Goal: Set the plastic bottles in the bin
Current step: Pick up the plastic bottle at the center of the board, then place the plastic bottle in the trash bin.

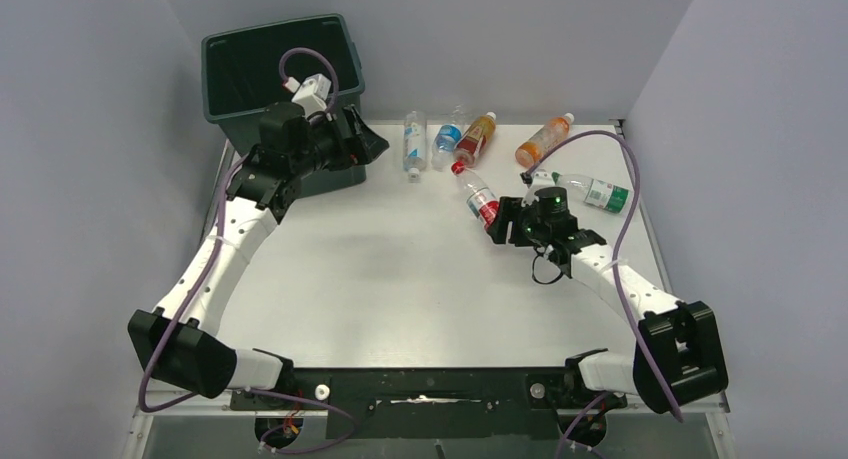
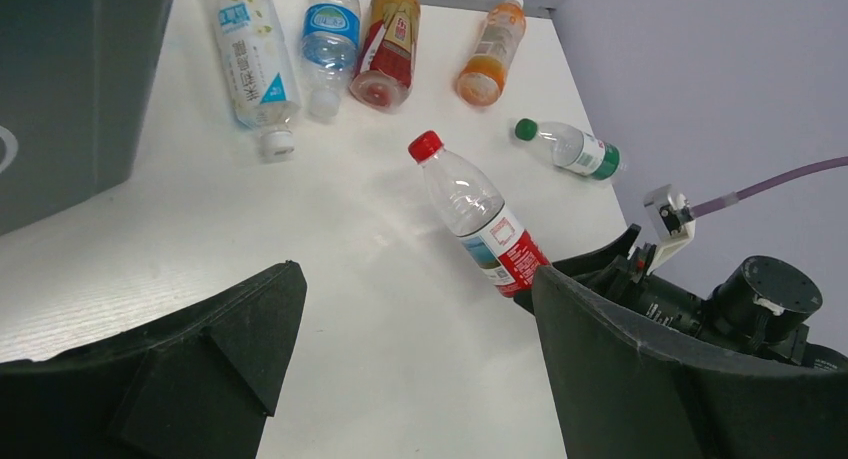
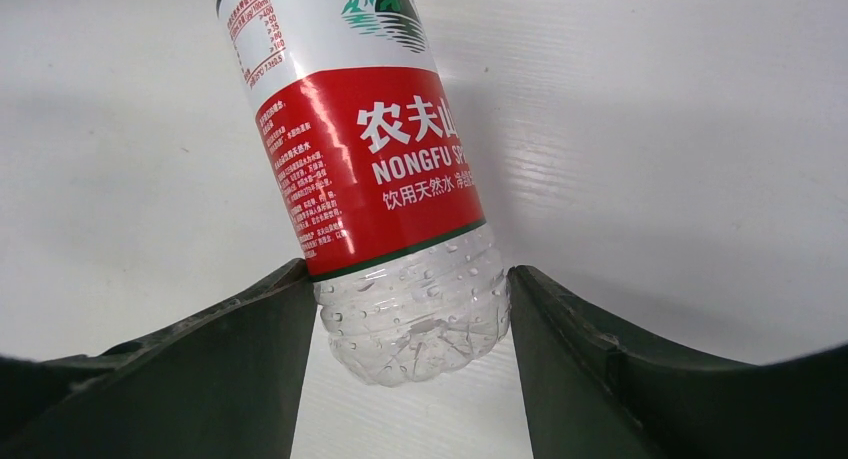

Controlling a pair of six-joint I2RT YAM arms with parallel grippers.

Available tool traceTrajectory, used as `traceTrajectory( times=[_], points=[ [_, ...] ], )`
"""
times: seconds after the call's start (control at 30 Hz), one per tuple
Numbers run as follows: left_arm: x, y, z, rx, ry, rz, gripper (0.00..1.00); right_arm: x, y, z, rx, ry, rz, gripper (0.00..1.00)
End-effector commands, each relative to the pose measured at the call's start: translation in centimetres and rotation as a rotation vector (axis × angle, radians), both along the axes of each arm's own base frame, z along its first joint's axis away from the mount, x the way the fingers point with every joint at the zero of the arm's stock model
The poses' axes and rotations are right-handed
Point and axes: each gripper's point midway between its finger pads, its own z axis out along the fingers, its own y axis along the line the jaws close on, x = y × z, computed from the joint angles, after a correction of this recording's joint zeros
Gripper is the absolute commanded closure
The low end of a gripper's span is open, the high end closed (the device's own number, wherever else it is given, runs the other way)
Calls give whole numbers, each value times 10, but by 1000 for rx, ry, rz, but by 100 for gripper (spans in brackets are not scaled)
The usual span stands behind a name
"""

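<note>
The bin [image 1: 240, 119] stands far left, its inside too dark to read; the left gripper [image 1: 365, 139] hangs spread and empty beside it. Five bottles [image 1: 475, 137] lie near the far edge, and the right gripper [image 3: 410, 279] pinches the base of a red-labelled bottle [image 3: 370, 169] held above the table [image 1: 380, 269].

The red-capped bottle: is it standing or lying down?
Neither: the red-capped bottle is held above the table, base inside the right pincer.

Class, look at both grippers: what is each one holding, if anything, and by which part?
The right gripper clamps the red-labelled bottle at its clear base end, just below the label. The left gripper is open and holds nothing.
</note>
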Motion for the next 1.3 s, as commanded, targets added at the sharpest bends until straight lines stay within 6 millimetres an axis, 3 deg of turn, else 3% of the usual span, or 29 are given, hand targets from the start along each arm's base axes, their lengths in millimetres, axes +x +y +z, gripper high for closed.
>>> traceTrajectory(
  times=[0.0, 0.27, 0.77, 1.27],
  points=[
    [-5, -8, 21, -33, -67, -9, 15, 0, 12, 28, 68, -71, 14, 55],
    [-6, -18, 9, -51, -40, -29, 15, 1, 18, 50, 100, -116, 36, 56],
    [-20, -62, 0, -205, -7, -158, 15, 7, 39, 104, 222, -224, 99, 55],
    [-34, -105, -15, -223, 12, -236, 15, -1, 60, 160, 357, -328, 197, 54]
  ],
)
